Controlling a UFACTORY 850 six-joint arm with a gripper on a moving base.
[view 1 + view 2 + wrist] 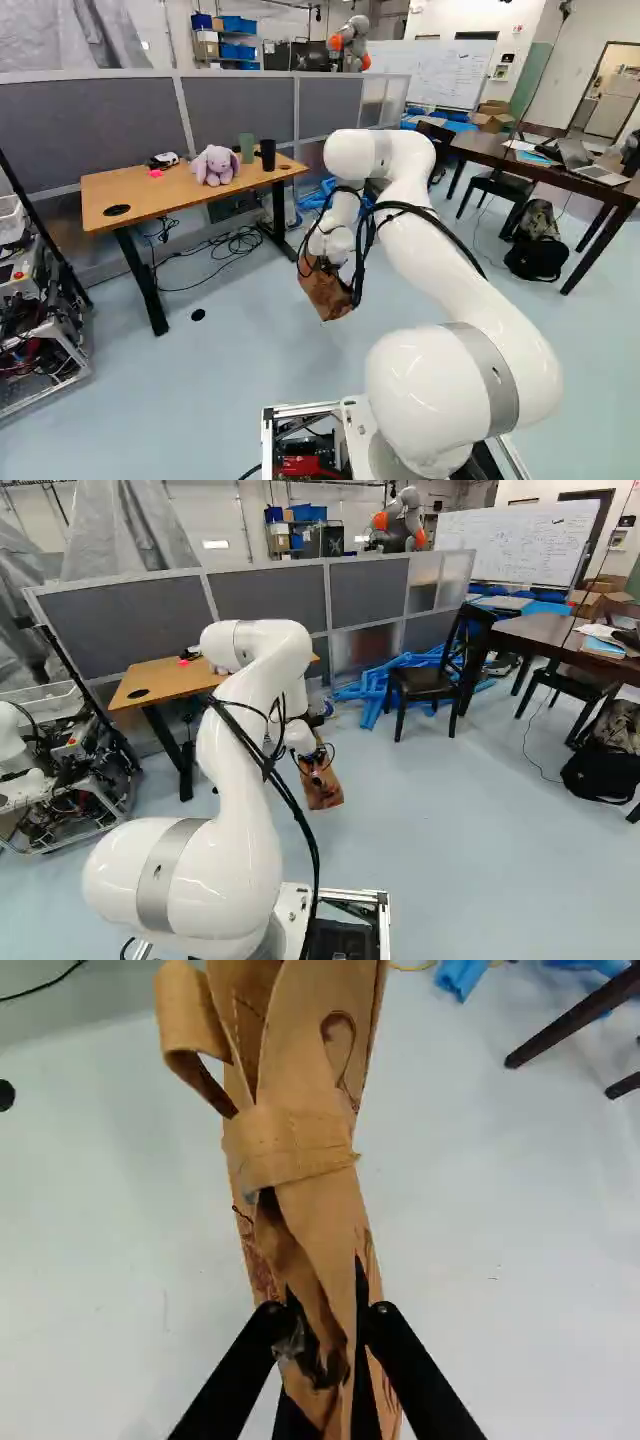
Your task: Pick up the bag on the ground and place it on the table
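Tan bag (305, 1150) totally pinched

So the gripper (316, 763) has it squeezed between both fingers (232, 1375), a strap loop (190, 1022) flopping out ahead. Pale floor (500, 1200) underneath, plus dark furniture legs (568, 1028) near something blue (461, 975).

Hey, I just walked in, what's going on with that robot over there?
A white robot arm has its black two-fingered gripper closed on a brown bag with tan straps. The bag appears to hang above the pale blue floor. It isn't on the light wooden table with the purple plush toy yet.
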